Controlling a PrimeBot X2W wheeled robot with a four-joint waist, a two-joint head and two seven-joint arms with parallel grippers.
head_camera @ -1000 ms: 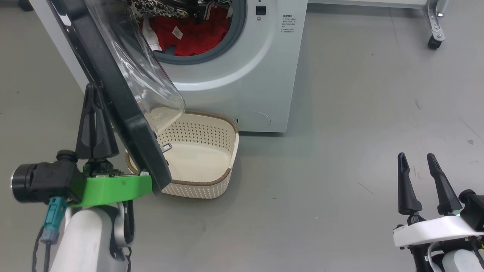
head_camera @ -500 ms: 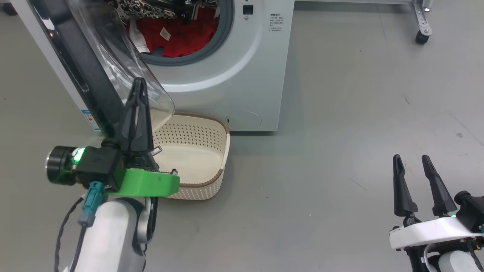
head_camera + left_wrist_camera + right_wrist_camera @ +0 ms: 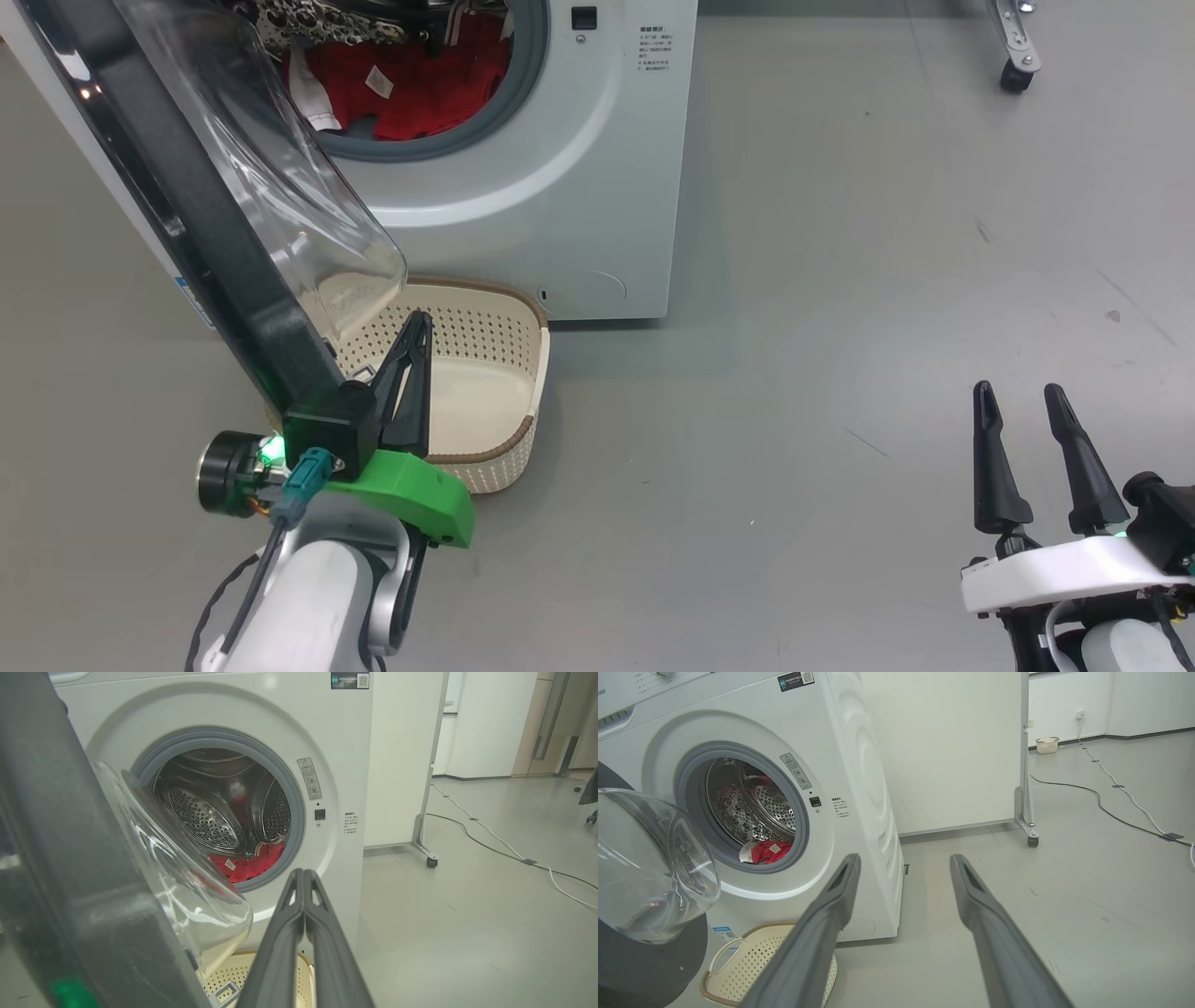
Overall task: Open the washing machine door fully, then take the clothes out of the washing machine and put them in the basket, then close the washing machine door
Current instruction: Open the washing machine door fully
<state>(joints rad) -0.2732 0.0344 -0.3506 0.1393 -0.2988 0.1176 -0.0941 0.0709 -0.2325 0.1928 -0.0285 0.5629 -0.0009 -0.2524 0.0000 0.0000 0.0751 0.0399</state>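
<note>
The washing machine [image 3: 579, 187] stands at the top of the head view with its door [image 3: 187, 215] swung out to the left, glass bowl [image 3: 280, 187] facing inward. Red clothes [image 3: 420, 84] lie in the drum, also visible in the wrist views [image 3: 247, 865] [image 3: 766, 851]. The cream basket [image 3: 537, 373] sits on the floor under the door. My left gripper [image 3: 422, 319] is shut on nothing, just right of the door's lower rim and above the basket, pointing at the drum opening [image 3: 302, 871]. My right gripper [image 3: 1018, 389] is open and empty at the lower right [image 3: 905, 857].
A wheeled frame leg [image 3: 1013, 65] stands right of the machine, beside a white panel [image 3: 962, 751]. Cables [image 3: 504, 844] run across the grey floor further right. A small pale basket [image 3: 1046, 744] sits by the far wall. Open floor lies between the machine and my right gripper.
The camera has shifted, sliding the scene left. My left gripper came from the door's outer side round to its inner side and now sits lower, over the basket. The right gripper has barely moved.
</note>
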